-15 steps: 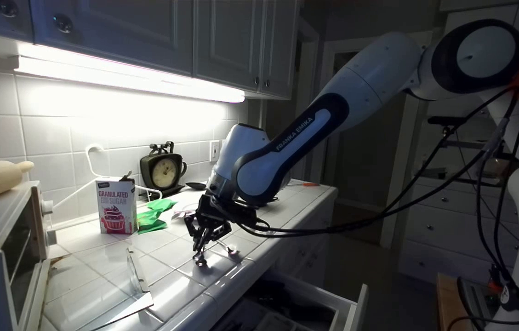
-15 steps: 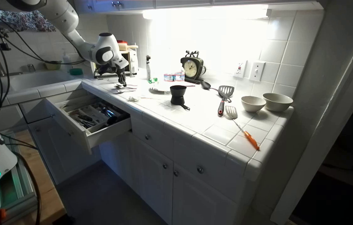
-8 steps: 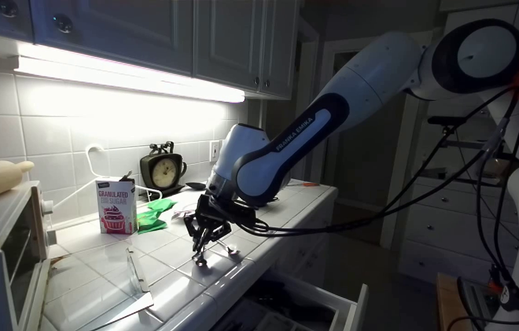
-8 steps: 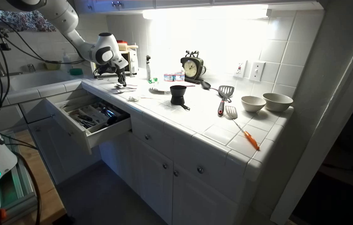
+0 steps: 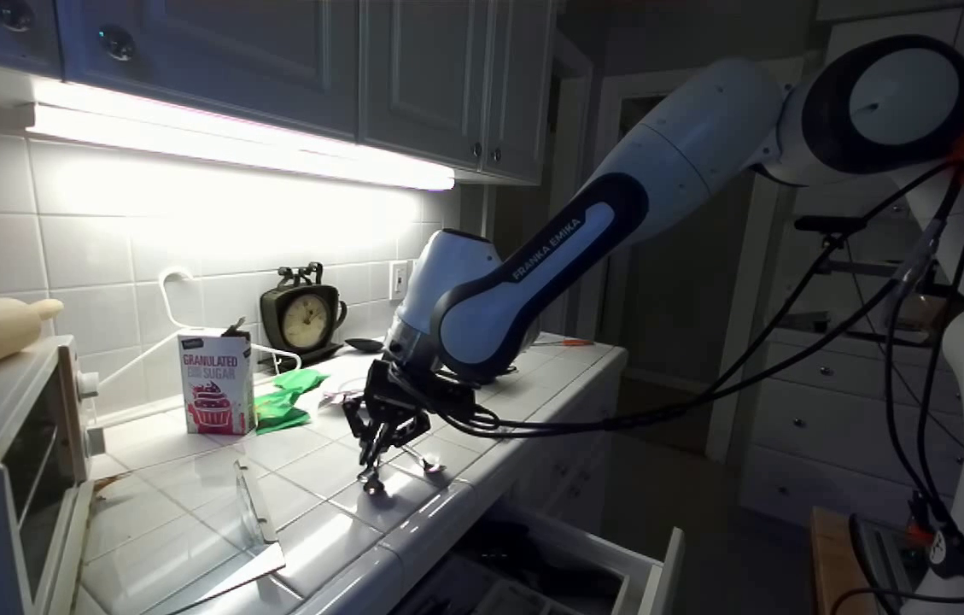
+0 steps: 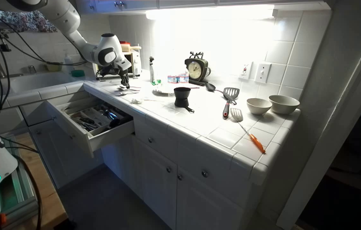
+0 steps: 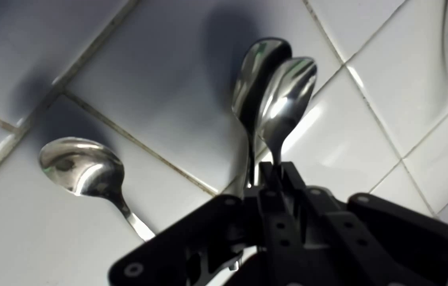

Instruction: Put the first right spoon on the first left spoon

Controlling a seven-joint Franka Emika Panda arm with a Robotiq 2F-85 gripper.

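In the wrist view, a shiny metal spoon [image 7: 287,97] stands out from between my fingertips. My gripper [image 7: 277,172] is shut on its handle. Its bowl partly covers the bowl of a second metal spoon [image 7: 253,81] just left of it; whether they touch I cannot tell. The rest of the second spoon's handle is hidden behind the gripper. A third spoon [image 7: 83,165] lies apart at the left, its handle end hidden. In the exterior views my gripper [image 5: 370,465] [image 6: 125,85] is low over the counter by its front edge, with a spoon [image 5: 432,467] [image 6: 128,93] beside it.
An open drawer [image 6: 110,140] of utensils sits below the counter edge. A sugar box [image 5: 217,384], a green packet [image 5: 285,401] and a toaster oven [image 5: 3,478] stand nearby. A black cup-like holder [image 6: 182,95], spatulas [image 6: 231,93] and bowls [image 6: 259,106] are further along the counter.
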